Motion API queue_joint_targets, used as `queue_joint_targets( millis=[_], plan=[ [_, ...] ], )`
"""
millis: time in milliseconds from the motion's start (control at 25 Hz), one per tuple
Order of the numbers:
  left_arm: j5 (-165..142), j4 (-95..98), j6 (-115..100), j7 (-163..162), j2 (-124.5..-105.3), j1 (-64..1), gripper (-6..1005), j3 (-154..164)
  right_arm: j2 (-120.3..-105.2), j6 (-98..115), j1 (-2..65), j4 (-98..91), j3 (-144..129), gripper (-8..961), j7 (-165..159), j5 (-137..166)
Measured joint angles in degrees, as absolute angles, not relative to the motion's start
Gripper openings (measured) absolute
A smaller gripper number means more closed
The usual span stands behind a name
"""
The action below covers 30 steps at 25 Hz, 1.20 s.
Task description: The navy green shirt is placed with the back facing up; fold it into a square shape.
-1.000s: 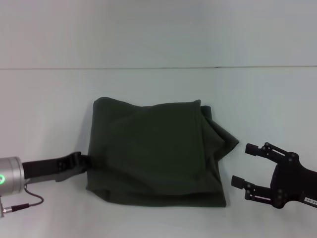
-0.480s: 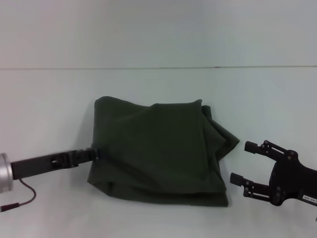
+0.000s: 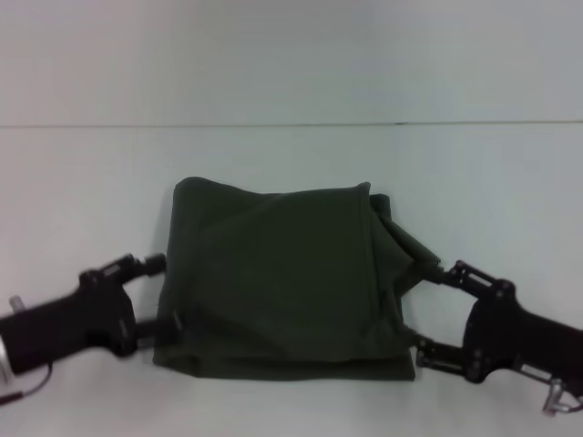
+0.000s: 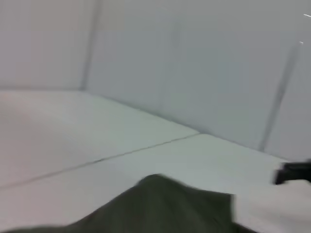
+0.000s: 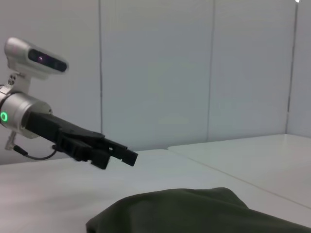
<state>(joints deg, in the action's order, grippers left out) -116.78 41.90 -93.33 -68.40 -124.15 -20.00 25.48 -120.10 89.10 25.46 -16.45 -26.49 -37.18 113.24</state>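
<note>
With shirt [image 3: 282, 278] folded, left pincer [image 3: 162, 293] & right pincer [image 3: 428, 312] flank it.

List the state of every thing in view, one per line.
navy green shirt: folded into a rough rectangle, plain side up, lying on the table, right edge bunched and uneven.
left gripper: open, at the shirt's left edge, fingers straddling the near-left corner.
right gripper: open, at the shirt's right edge, fingers above the cloth.
table: white, bearing the shirt.
</note>
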Motion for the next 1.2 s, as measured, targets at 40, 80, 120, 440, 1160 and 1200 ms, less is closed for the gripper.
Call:
queue_joint_targets(
  millis=[40,80,120,440,1160,1200],
  plan=[
    [-116.78,41.12,-95.34,-64.45,-124.28,-19.27,845,25.60,-120.13,89.01,25.44,-15.85,-26.57,888,-36.59,113.35],
    [-116.79,40.66,-96.68,-62.13,-124.31,-18.85,887,25.58,-120.15,88.95,25.32,-15.26,-26.64,889,-36.08,113.45],
    [-116.79,40.10,-98.40,-59.75,-124.39,-18.00,929,25.30,-120.14,88.92,24.98,-14.82,-26.65,889,-35.72,113.56],
    [-120.42,39.64,-100.53,-55.15,-124.67,-13.38,927,22.95,-120.11,85.87,19.68,-11.50,-26.02,888,-31.54,113.35],
    [-124.54,37.69,-100.68,-52.58,-124.55,-13.50,923,20.48,-120.14,85.21,20.10,-10.28,-23.85,888,-29.97,113.11],
    [-124.49,37.66,-100.63,-52.57,-124.54,-13.57,923,20.48,-120.15,85.24,20.18,-10.28,-23.78,888,-29.97,113.11]
  ],
)
